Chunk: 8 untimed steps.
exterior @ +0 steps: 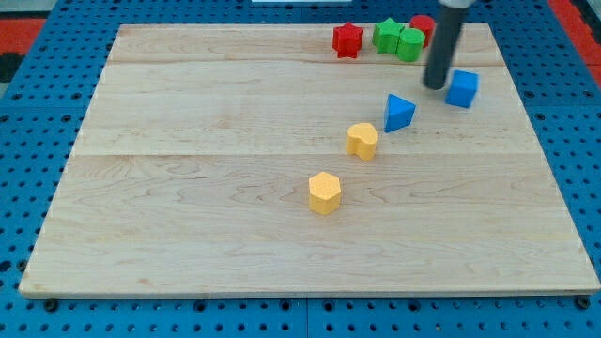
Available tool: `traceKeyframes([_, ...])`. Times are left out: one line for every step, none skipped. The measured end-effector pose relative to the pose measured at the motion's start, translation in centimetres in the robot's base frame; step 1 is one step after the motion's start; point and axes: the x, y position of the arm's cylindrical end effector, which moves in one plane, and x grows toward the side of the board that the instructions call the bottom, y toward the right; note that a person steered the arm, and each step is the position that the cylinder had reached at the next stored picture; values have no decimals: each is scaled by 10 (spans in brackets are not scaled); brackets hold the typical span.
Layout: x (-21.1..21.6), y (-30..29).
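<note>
While you watch the upper right of the bench (188, 244), my tip (436, 86) sits just beside the blue cube (462, 89), which lies at its three o'clock, nearly touching. At seven o'clock from the tip: the blue triangular block (399, 112), then the yellow heart-like block (362, 140) and yellow hexagonal block (324, 192). At eleven: two green blocks (398, 39), a red star-like block (347, 39), a red block (422, 25) partly behind the rod. No pincer here, only the rod. No writing visible.

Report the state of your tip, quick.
My tip: a bare rod, holding nothing, just left of the blue cube block; contact cannot be told.
</note>
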Motion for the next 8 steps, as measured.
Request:
traceKeyframes([-21, 14])
traceKeyframes([-30, 5])
traceKeyframes([-21, 93])
traceKeyframes([21, 130])
traceKeyframes([57, 45])
traceKeyframes([48, 26])
traceKeyframes([50, 80])
traceKeyframes([29, 83])
